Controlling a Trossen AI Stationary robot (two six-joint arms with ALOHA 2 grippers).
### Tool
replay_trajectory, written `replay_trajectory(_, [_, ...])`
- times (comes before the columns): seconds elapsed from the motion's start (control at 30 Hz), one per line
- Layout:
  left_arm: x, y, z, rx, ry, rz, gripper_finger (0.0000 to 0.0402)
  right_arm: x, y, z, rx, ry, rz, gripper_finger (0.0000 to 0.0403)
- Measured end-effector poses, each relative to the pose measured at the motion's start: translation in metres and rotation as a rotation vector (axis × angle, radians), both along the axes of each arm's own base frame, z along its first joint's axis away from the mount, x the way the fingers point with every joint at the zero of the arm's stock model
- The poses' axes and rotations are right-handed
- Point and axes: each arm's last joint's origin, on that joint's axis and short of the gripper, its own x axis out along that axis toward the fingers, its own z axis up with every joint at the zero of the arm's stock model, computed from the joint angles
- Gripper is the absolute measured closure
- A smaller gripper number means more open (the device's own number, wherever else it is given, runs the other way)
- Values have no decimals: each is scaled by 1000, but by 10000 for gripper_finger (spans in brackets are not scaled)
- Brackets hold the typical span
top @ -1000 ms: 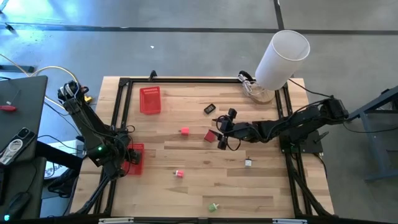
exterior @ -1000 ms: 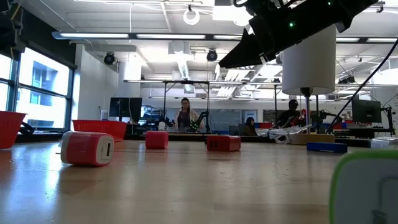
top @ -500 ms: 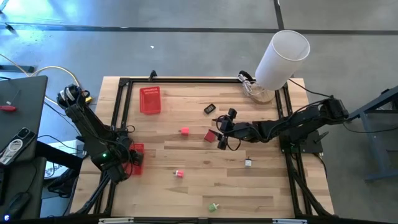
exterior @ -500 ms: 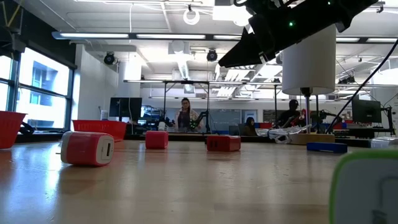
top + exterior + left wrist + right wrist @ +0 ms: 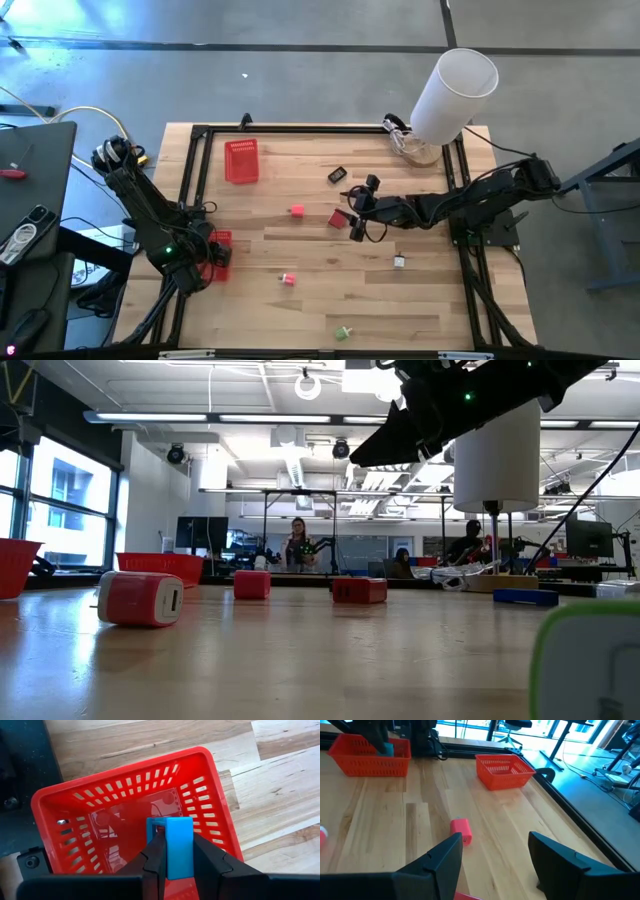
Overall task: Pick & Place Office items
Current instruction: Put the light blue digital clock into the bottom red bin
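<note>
Robotics lab, open-plan. Wooden desk (image 5: 320, 290) framed by black rails, bare concrete floor (image 5: 300, 80) around. Beyond desk: exposed ceiling ducts (image 5: 290, 455), strip lights, monitors (image 5: 588, 538), cluttered workbenches, people (image 5: 298, 545) at stations, tall windows (image 5: 70, 500).

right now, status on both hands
Left hand shut on blue plastic block over red mesh basket. Right hand open, empty, above table. Nothing blocking.

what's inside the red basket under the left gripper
The left gripper holds a blue piece over the red basket. Part of its red floor shows; the part beneath the fingers is hidden.
</note>
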Motion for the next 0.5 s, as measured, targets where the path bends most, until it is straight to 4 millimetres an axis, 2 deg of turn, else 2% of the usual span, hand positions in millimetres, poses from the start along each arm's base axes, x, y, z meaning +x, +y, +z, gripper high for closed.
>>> replay_trajectory(0.5, [1,3,-1,-30,101,1,340,0,0,0,-3,0,1,188])
